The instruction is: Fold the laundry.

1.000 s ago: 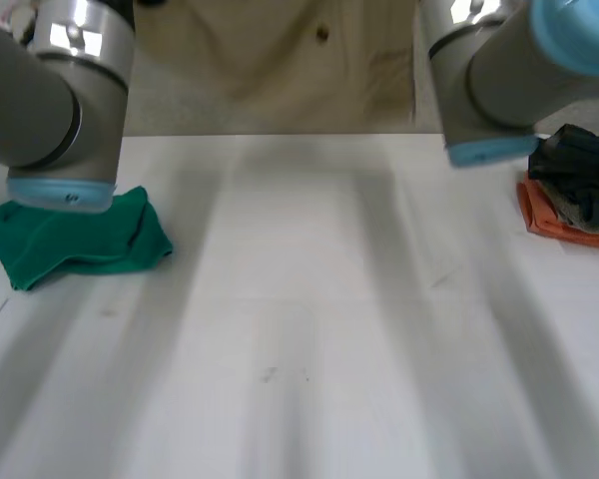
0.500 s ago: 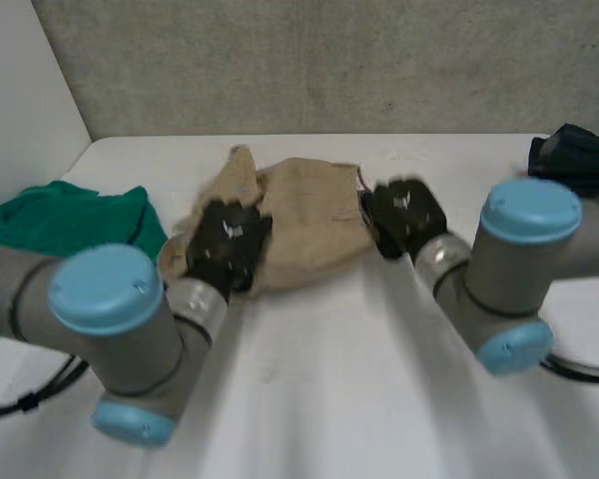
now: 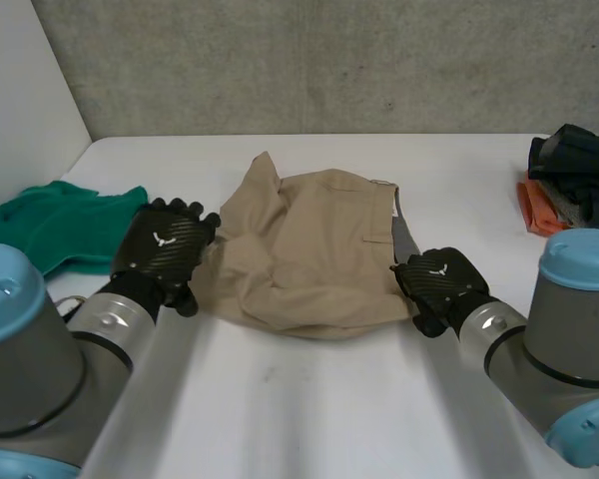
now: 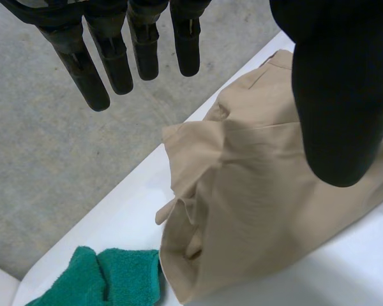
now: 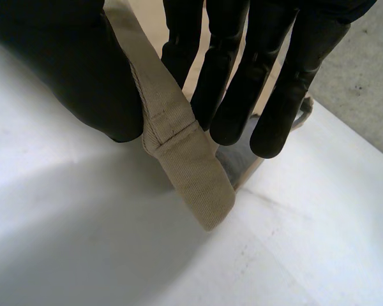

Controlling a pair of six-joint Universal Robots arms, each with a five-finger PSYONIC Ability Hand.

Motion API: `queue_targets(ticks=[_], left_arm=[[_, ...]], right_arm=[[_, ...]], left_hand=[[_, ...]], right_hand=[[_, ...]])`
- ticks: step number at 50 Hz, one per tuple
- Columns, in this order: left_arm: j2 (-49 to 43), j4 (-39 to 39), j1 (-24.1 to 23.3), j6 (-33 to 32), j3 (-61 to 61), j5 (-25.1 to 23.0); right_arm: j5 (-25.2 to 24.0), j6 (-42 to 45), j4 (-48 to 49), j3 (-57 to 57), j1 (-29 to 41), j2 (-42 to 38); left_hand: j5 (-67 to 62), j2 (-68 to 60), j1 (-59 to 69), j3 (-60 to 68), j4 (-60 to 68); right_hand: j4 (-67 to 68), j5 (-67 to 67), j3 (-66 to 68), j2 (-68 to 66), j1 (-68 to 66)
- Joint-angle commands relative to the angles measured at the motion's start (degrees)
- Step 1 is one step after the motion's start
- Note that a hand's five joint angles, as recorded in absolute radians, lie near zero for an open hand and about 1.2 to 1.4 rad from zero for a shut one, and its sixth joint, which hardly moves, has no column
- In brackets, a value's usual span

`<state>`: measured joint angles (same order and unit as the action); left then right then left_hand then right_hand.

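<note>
On the white table (image 3: 309, 409), a green towel (image 3: 60, 235) lay crumpled at about nine o'clock from the middle, apart from the work.

Just to its right, the left hand (image 3: 165, 249) hung at the nine o'clock edge of the tan garment (image 3: 314, 254). In its wrist view its fingers (image 4: 118, 60) were straight and spread, the thumb well off to one side, and nothing lay between them. The hand was released, with the rumpled leg end of the garment below it.

The garment, which looked like shorts or trousers, lay bunched in the middle of the table, its legs doubled toward ten o'clock and its waist toward three.

At the garment's four o'clock corner the right hand (image 3: 441, 287) had hold of the cloth. In its wrist view the waistband (image 5: 179, 146) ran between thumb and fingers, its end jutting out past them, so I judged this hand to be grasping that band.

Far off at three o'clock sat an orange cloth (image 3: 541, 215) with a black garment (image 3: 579, 165) on top.

The step in hand looked like spreading the garment flat, with no fold made yet. The next move would call for the left hand to take the far leg end and for both hands to draw the cloth taut and smooth.
</note>
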<state>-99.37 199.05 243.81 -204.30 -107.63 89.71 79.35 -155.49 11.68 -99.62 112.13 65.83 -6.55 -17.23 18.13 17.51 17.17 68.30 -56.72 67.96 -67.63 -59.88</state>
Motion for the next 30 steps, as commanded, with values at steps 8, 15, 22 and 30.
queue_targets(ticks=[8,15,22,30], left_arm=[[-3.0,-0.4,12.8,-0.6,0.1,-21.2],[-1.9,-0.3,11.1,-0.5,-2.6,-21.8],[0.6,1.8,7.2,-0.6,-5.6,-21.6],[-3.6,2.8,6.8,-3.9,-5.6,-21.2]], right_arm=[[-3.2,-0.2,0.3,-1.5,-2.4,0.0],[-3.2,-0.3,0.3,-1.9,-1.9,-0.2],[-2.8,-0.3,0.2,-1.9,-1.9,-0.2],[-2.7,-0.3,0.2,-1.9,-2.2,-0.1]], left_hand=[[-10.5,-9.8,8.9,9.5,9.8],[-12.5,-11.8,10.9,11.5,11.9],[-12.7,-12.0,11.1,11.7,12.1],[-19.2,-18.5,17.6,18.3,18.6]], right_hand=[[11.7,-13.3,12.0,-12.4,-20.1],[11.7,-13.3,12.0,-12.4,-20.1],[11.7,-13.3,12.0,-12.4,-20.1],[11.7,-13.3,12.0,-12.4,-20.1]])
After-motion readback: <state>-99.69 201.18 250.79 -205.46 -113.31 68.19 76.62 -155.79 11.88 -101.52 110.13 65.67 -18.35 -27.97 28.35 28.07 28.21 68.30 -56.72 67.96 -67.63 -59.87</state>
